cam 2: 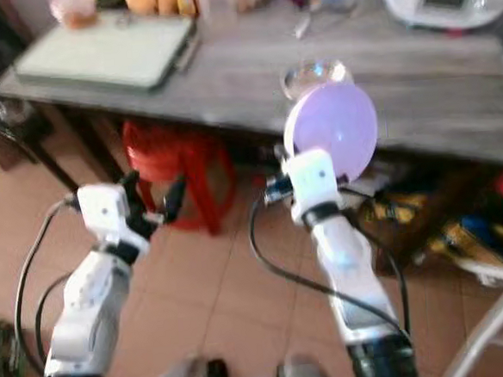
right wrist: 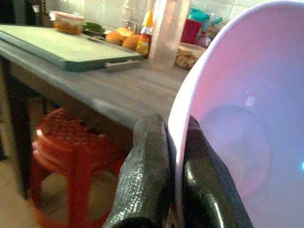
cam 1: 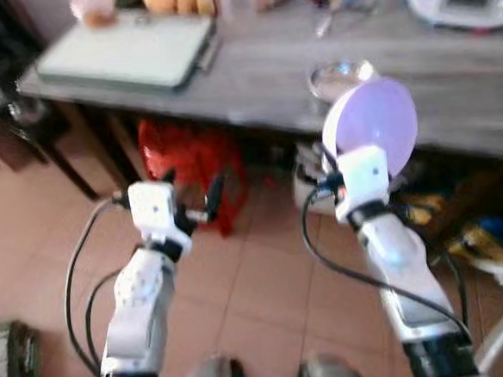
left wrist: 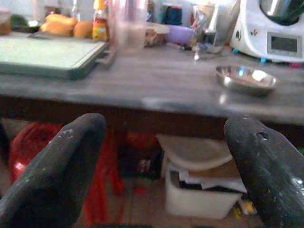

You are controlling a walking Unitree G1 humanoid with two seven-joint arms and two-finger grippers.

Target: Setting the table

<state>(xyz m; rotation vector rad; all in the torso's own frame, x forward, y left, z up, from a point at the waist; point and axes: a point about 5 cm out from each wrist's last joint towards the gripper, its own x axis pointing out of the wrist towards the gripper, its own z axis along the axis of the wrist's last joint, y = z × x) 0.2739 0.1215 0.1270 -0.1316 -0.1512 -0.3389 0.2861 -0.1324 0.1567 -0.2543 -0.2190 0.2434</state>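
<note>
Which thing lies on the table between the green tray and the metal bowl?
Nothing: between green tray and metal bowl, the grey table is bare, seen in the left wrist view.

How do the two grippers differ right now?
The right gripper has its jaws clamped on the rim of a purple bowl, held on edge in front of the grey table. The left gripper has its jaws spread wide and holds nothing, and it sits lower. Both are raised ahead of the robot and point toward the table.
</note>
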